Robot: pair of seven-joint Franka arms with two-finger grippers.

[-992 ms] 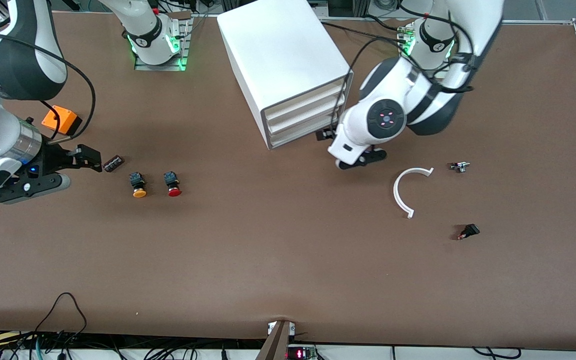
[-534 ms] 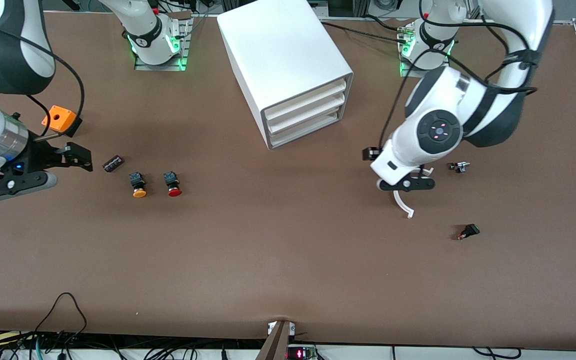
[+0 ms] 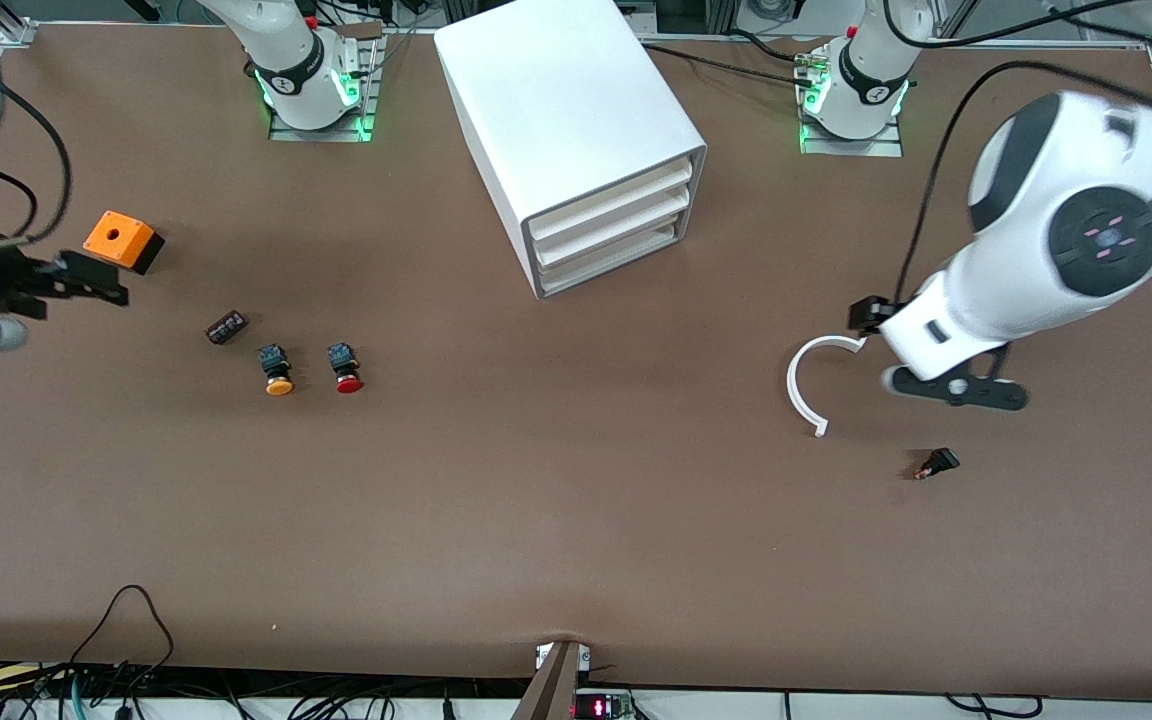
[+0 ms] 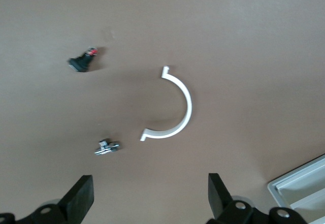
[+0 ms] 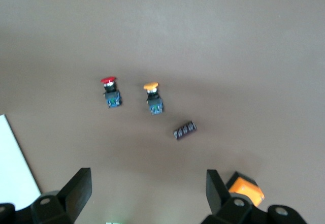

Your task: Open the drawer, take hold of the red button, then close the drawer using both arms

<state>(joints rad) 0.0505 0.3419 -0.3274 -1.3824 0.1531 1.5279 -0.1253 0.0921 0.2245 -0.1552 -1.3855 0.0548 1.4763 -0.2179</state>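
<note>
Even, diffuse overhead light falls on the brown table (image 3: 576,520), bright without glare. Shadows stay soft: a faint smudge beside the white cabinet (image 3: 566,120), and a broad dim patch under the left arm (image 3: 1066,250), whose outline is smeared by motion blur. Green lamps glow at both arm bases. Both wrist views are softer, small parts hazy and the nearest black fingertips (image 4: 81,198) out of focus.

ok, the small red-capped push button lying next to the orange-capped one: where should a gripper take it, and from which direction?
Probably by the black-and-blue body of the red-capped push button, coming straight down. It lies on its side on the brown table, red cap toward the front camera, so the fingers should close across the body's flanks. The orange-capped button beside it stands apart, leaving finger room.
</note>
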